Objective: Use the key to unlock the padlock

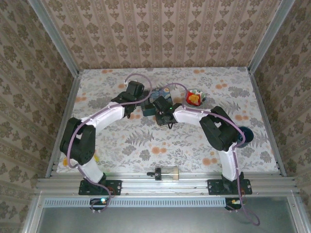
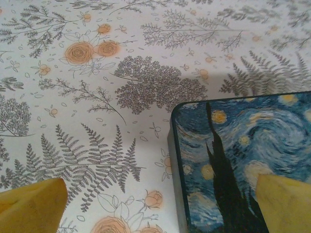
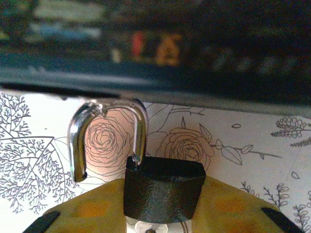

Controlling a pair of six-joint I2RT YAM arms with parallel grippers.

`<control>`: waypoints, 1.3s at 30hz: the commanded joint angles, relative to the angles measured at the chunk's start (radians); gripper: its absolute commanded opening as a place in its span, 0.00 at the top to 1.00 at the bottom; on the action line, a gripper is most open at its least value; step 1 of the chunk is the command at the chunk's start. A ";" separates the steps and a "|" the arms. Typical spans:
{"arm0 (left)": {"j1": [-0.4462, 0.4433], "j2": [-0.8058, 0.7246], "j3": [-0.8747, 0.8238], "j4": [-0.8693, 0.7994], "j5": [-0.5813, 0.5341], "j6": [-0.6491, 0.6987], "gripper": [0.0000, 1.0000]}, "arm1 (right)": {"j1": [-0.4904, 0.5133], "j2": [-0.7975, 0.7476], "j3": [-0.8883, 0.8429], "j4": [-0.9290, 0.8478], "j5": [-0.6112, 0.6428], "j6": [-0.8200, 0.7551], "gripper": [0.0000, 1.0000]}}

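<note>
**Padlock clamped in right fingers, shackle open; left fingers spread at the blue box**

Top view:
- The blue box (image 1: 146, 109) sits mid-worktop (image 1: 146, 148), on the floral cover.
- The left arm (image 1: 104, 116) comes in from the box's left and the right arm (image 1: 194, 115) from its right. Both wrists end close to the box.
- A small bowl (image 1: 195, 98) with red and yellow contents is near the box's right side, beyond the right arm.

Left wrist:
- One corner of the box fills the lower right, swirl-painted face up.
- The left fingers (image 2: 31, 208) are yellow and spread wide, gripping nothing.
- One finger is over bare worktop left of the box and the other is above the box's top face. I cannot tell if that one touches the box.

Right wrist:
- The padlock (image 3: 163, 187) is clamped by its black body between the right fingers (image 3: 233, 208), with a yellow pad on each side.
- Its long axis runs straight up the frame, body at the finger end. The shackle (image 3: 108, 109) points away from the fingers, toward a dark blurred edge (image 3: 194, 82) across the top.
- The shackle is open. Its right leg is seated in the body's top left corner. Its left leg hangs free to the left of the body, tip clear of it.
- The shackle's bow sits right at the dark edge, and I cannot tell if they touch.
- I cannot tell whether that edge is the box.
- A pale bit shows under the body between the fingers, too little of it to identify.
</note>
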 commanded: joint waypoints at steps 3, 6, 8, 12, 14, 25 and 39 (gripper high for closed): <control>-0.038 0.068 0.078 -0.044 -0.073 0.103 0.00 | -0.016 -0.013 -0.065 -0.039 -0.042 0.026 0.78; -0.049 0.098 0.093 -0.059 -0.069 0.114 0.00 | -0.016 -0.015 -0.071 -0.038 -0.054 0.025 0.82; -0.054 0.111 0.094 -0.070 -0.057 0.112 0.00 | -0.016 -0.023 -0.079 -0.037 -0.064 0.025 0.84; -0.057 0.109 0.067 -0.087 -0.037 0.085 0.00 | -0.017 -0.043 -0.102 -0.032 -0.083 0.029 0.87; -0.060 0.100 0.043 -0.093 -0.020 0.075 0.00 | -0.017 -0.060 -0.118 -0.026 -0.093 0.034 0.88; -0.110 -0.003 -0.084 -0.147 0.007 0.028 0.00 | -0.057 -0.147 -0.229 0.071 -0.222 0.070 0.90; -0.188 -0.162 -0.209 -0.135 0.013 -0.130 0.00 | -0.097 -0.218 -0.326 0.139 -0.311 0.088 0.90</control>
